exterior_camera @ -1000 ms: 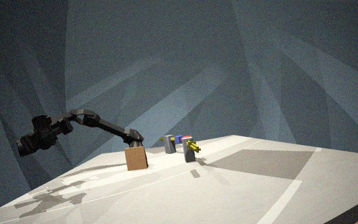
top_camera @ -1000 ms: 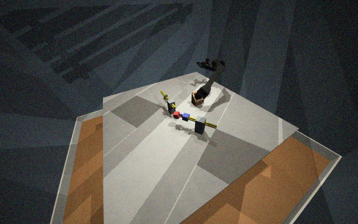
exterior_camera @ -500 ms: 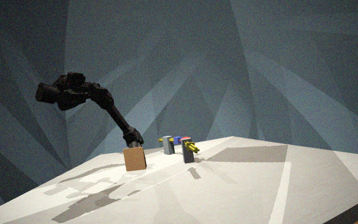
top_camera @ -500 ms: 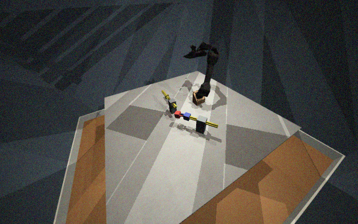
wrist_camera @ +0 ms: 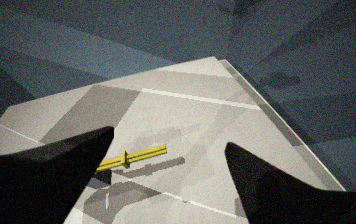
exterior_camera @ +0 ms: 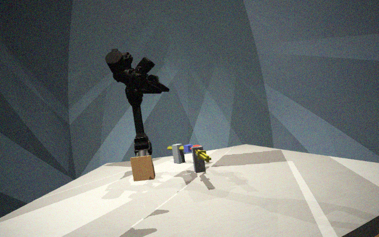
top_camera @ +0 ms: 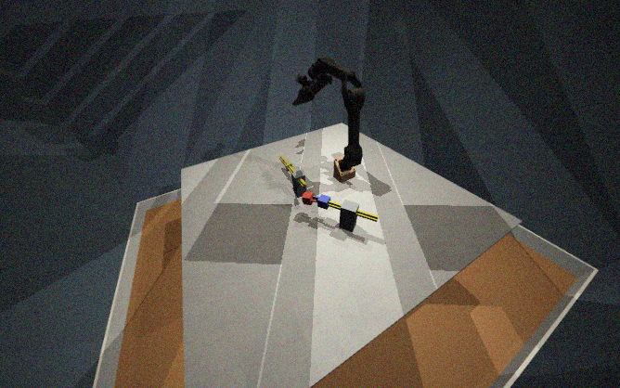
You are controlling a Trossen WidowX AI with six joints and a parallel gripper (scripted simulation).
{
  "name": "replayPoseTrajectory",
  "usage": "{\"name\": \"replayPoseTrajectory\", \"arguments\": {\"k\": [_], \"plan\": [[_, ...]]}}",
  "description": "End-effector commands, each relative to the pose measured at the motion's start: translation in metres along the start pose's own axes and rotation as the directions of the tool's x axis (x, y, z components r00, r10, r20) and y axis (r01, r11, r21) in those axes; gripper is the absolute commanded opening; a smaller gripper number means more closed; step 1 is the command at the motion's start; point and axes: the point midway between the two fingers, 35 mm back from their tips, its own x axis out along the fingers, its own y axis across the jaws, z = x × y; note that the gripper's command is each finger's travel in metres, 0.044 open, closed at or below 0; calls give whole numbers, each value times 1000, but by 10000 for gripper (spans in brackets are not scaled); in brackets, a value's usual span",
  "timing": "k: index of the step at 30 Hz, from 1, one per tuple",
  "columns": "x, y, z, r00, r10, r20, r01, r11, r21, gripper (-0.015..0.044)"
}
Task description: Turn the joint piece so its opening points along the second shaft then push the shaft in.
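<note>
Claw (top_camera: 303, 95) released, jaws spread to their widest, nothing between them. Poised high above the desk (top_camera: 241, 288), well apart from every task part, angled downward toward the assembly: judged a staging pose ahead of the first grasp, none of the task done.

Two yellow shafts meeting at an angle near the arm's brown pedestal (top_camera: 342, 176). Long shaft (top_camera: 367, 215) carried through the tall grey block (top_camera: 349, 214); short shaft (top_camera: 288, 164) through the darker block (top_camera: 299, 182). At the meeting point, a red piece (top_camera: 307, 198) just beside a blue piece (top_camera: 323, 200), the pair raised off the desk by the blocks so that a claw can close around them from above.

Hard to say which shaft slides, or whether red or blue is the hinged joint piece; probably both belong to it. Opening direction not readable at this size.

From the wrist, only a yellow shaft end (wrist_camera: 135, 157) with a small cross collar seen between the fingers; its block cut off behind the left one. From the exterior side, red piece mostly hidden behind the blocks.
</note>
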Motion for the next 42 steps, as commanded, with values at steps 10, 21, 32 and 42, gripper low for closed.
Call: {"name": "replayPoseTrajectory", "arguments": {"k": [10,21,32,42], "plan": [[122,146,-16,909,-6,-417,-32,996,-86,440],[184,259,-81,746,-92,-660,-52,979,-195,440],[200,357,-179,548,-220,-807,-106,939,-328,440],[201,357,-180,552,-228,-802,-52,951,-305,440]]}}
